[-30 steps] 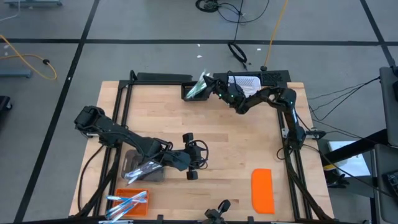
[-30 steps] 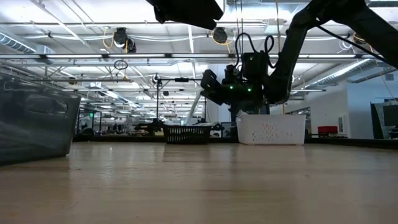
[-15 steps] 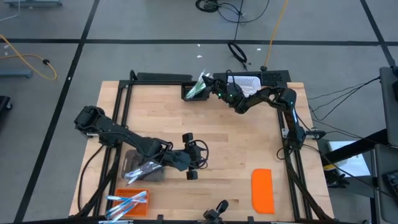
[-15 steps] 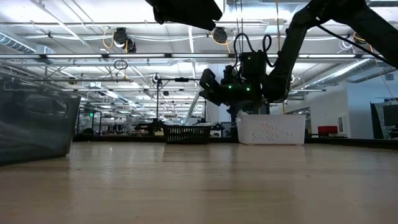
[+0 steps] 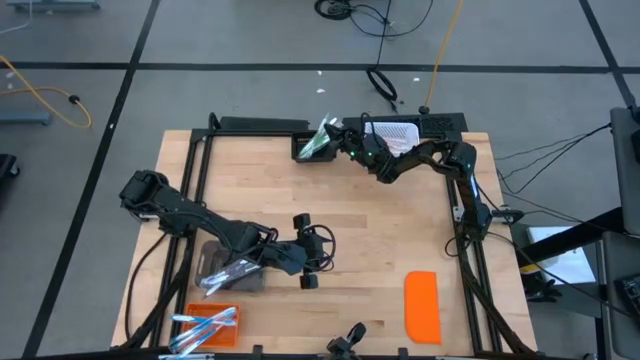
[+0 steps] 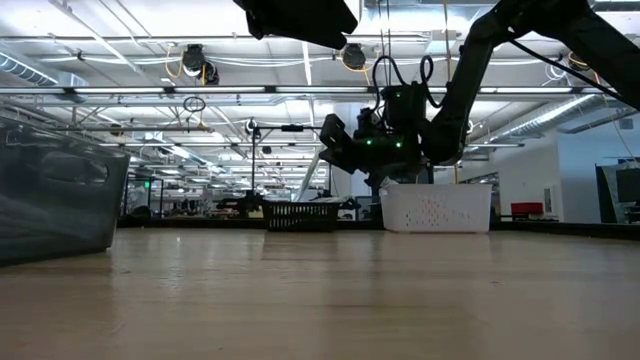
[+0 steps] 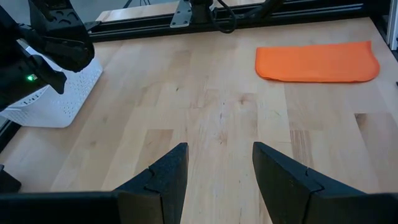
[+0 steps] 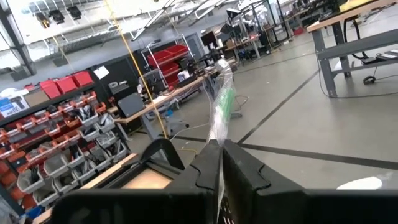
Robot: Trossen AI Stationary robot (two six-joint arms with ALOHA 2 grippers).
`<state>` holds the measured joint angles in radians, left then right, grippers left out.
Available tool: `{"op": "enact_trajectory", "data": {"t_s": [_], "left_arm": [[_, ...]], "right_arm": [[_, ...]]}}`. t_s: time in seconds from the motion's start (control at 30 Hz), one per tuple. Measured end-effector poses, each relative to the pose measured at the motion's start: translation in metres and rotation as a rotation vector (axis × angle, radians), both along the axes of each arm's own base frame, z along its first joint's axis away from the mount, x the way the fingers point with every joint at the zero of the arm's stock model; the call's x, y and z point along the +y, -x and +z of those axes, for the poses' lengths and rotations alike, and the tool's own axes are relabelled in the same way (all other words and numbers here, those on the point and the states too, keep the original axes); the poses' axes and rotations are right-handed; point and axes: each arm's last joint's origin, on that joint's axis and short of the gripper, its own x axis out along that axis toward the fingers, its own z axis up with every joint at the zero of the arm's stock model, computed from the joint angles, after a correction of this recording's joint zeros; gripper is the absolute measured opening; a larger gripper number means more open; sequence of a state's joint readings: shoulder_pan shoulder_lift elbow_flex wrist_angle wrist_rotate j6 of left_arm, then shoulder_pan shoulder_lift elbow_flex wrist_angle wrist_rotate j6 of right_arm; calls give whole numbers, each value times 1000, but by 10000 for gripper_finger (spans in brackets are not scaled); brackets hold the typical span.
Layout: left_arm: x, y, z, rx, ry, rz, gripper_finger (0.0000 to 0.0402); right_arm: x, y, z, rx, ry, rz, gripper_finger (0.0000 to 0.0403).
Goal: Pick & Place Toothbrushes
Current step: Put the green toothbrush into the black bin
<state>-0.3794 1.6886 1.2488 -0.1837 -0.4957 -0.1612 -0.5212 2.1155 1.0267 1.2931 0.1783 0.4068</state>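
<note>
My right gripper [image 5: 341,138] hovers at the table's far edge, shut on a clear-wrapped green toothbrush [image 8: 222,106]. The toothbrush [image 5: 322,138] juts out over a small dark basket [image 5: 303,151]. More toothbrushes lie in a clear bin [image 5: 226,270] and on an orange tray [image 5: 205,325] at the near left. My left gripper [image 5: 312,252] hangs open above the middle of the table, nothing between its fingers [image 7: 165,177]. My right gripper pinches one end of the wrapped toothbrush [image 8: 217,139] between its two fingers. The fingers point slightly above level toward the table's far left. The toothbrush runs on past the fingertips in line with them, lifted clear, its free end above the dark basket.
A white perforated basket [image 5: 396,133] stands at the far edge, under my right arm. A flat orange lid [image 5: 422,306] lies near the right front. Black frame rails [image 5: 470,255] run along the table's sides. Bare wood lies in front of my left gripper [image 7: 219,168].
</note>
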Motion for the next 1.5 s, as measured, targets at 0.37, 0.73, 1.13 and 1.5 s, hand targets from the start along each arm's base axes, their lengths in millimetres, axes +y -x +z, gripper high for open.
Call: {"op": "enact_trajectory", "data": {"t_s": [0.37, 0.73, 1.13, 1.5], "left_arm": [[0, 0, 0, 0, 2, 1, 182], [0, 0, 0, -1, 6, 4, 182], [0, 0, -1, 5, 5, 4, 182], [0, 0, -1, 5, 6, 4, 182]], "right_arm": [[7, -4, -2, 35, 17, 15, 89], [6, -4, -3, 85, 49, 7, 130], [6, -4, -12, 212, 56, 9, 145], [8, -5, -21, 291, 17, 95, 203]]}}
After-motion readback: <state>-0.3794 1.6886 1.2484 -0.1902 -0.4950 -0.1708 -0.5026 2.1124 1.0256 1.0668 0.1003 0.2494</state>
